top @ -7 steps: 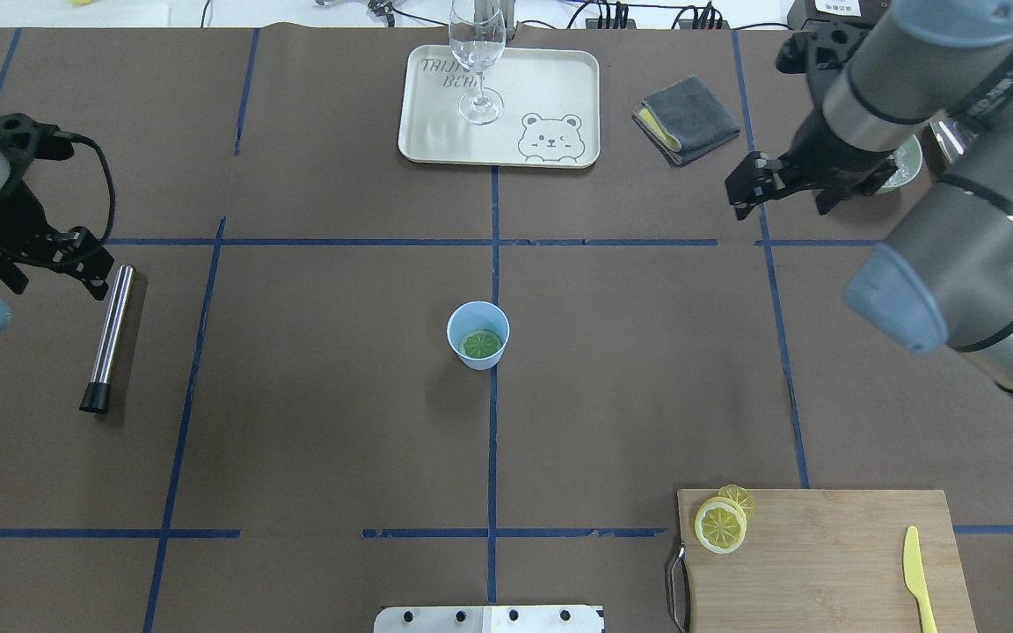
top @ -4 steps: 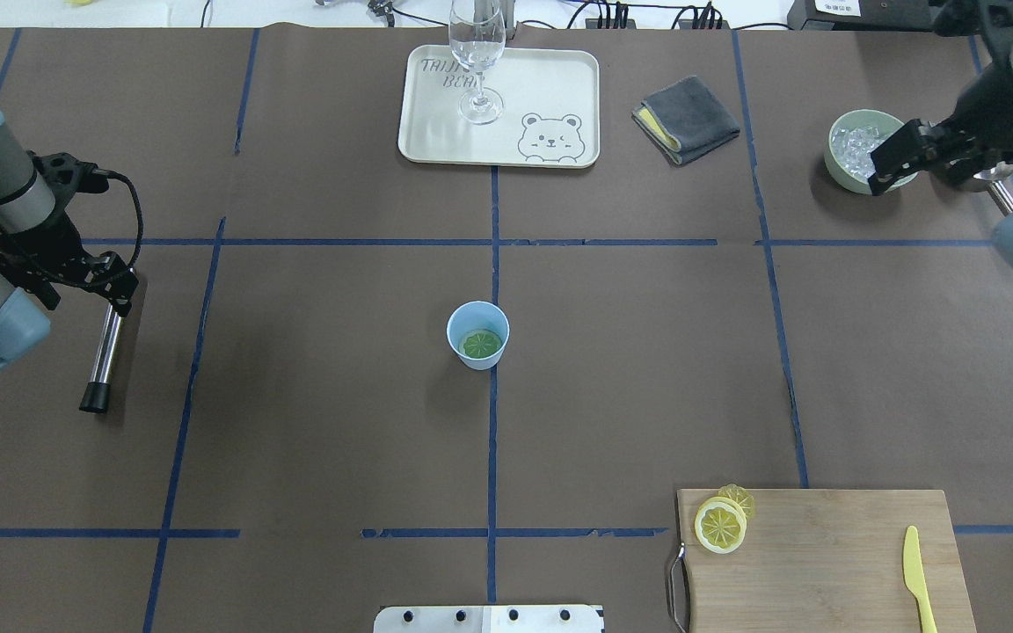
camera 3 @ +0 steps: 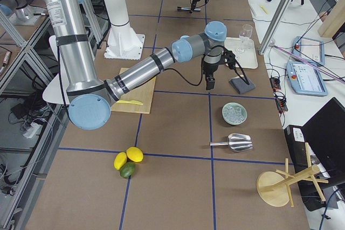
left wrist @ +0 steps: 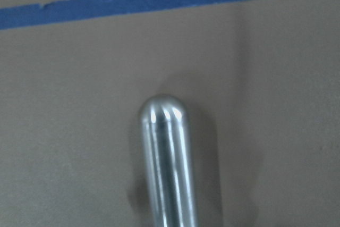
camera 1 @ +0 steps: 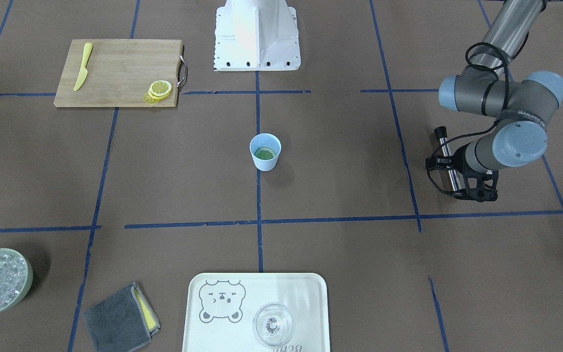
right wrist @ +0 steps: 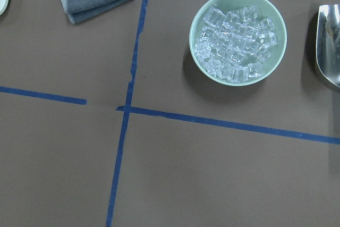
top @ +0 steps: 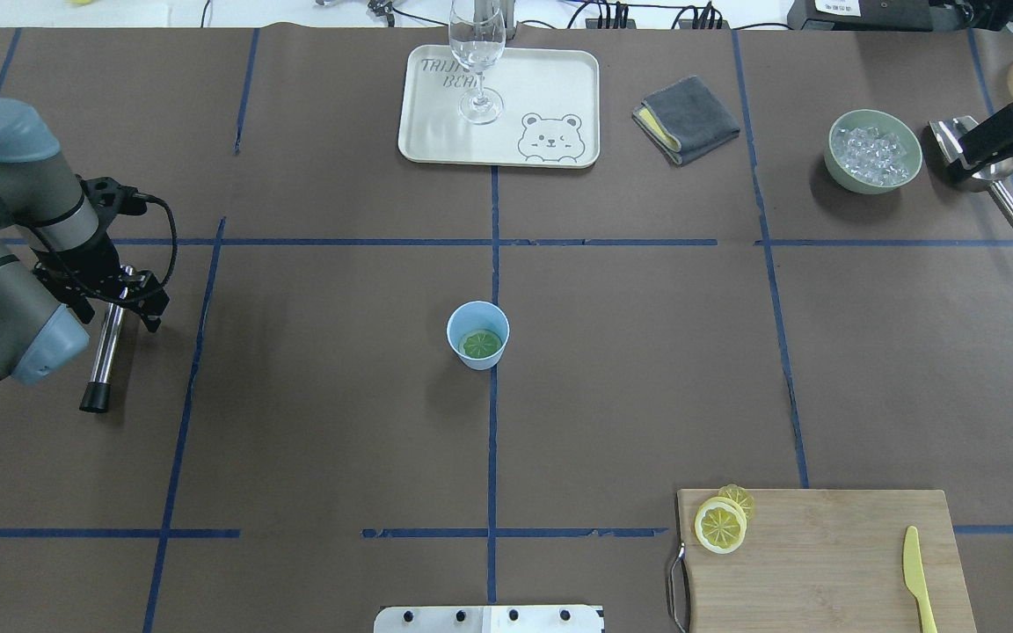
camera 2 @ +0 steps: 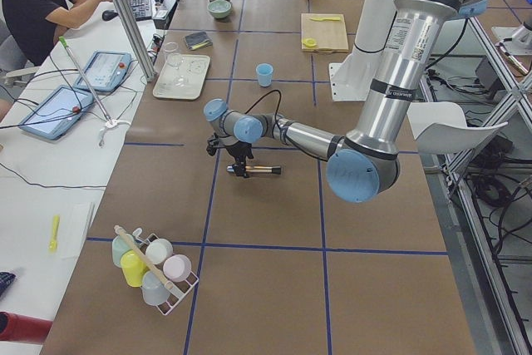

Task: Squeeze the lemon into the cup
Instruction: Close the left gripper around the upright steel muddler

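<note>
The light-blue cup [top: 477,334] [camera 1: 265,151] stands at the table's centre with a round lemon slice [top: 480,344] lying inside it. More lemon slices [top: 720,524] [camera 1: 160,89] lie stacked at the corner of the wooden cutting board [top: 823,563]. My left gripper [top: 133,299] [camera 1: 476,191] hovers far to the left over the upper end of a steel rod [top: 106,347] [left wrist: 167,158]; it looks open and holds nothing. My right gripper [top: 1012,148] [camera 3: 209,82] hangs high at the far right near the ice bowl, open and empty.
A pale-green bowl of ice [top: 873,149] [right wrist: 237,36] and a metal scoop [top: 986,180] sit at the far right. A grey cloth [top: 687,119] and a tray [top: 559,97] bearing a clear glass [top: 477,61] line the far edge. A yellow knife [top: 915,576] lies on the board.
My left arm lowered its gripper over the rod's upper end. My right arm drew back to the right, uncovering the ice bowl. Cup and slices stayed still.
</note>
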Available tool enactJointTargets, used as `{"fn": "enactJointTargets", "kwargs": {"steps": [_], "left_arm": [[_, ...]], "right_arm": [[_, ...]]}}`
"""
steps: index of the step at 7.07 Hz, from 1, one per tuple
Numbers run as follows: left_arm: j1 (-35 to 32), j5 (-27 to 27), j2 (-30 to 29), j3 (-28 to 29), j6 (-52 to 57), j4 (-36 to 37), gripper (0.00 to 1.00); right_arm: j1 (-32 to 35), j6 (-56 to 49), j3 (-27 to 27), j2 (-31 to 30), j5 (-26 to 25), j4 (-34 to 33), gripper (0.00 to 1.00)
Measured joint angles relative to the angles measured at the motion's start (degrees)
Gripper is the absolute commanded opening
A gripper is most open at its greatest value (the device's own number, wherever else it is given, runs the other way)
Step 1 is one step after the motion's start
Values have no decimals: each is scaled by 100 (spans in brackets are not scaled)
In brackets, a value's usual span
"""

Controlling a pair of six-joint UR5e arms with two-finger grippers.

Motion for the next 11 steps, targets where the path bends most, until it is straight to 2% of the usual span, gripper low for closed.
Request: {"fn": "enactJointTargets", "kwargs": {"steps": [2, 3, 4, 5, 7, 10, 11], "left_arm": [[4, 0, 13, 15, 31, -7, 86], [-6, 0, 25, 18, 53, -5, 76], [-31, 0, 32, 18, 66, -4, 63], [-64, 0, 37, 18, 71, -3, 45], [-130, -1, 41, 18, 72, 3, 0], [-199, -6, 26, -65, 67, 23, 0], [-268, 8, 53, -283, 65, 55, 0]], "right_arm": [[34, -13, 14, 5, 18, 0, 100], [38, -13, 20, 10, 22, 0, 100], [39, -9, 23, 20, 23, 0, 100], [38, -5, 28, 31, 24, -2, 100], [38, 1, 33, 42, 24, -8, 100], [39, 3, 49, 52, 24, -17, 100], [47, 3, 67, 52, 24, -25, 100]]}}
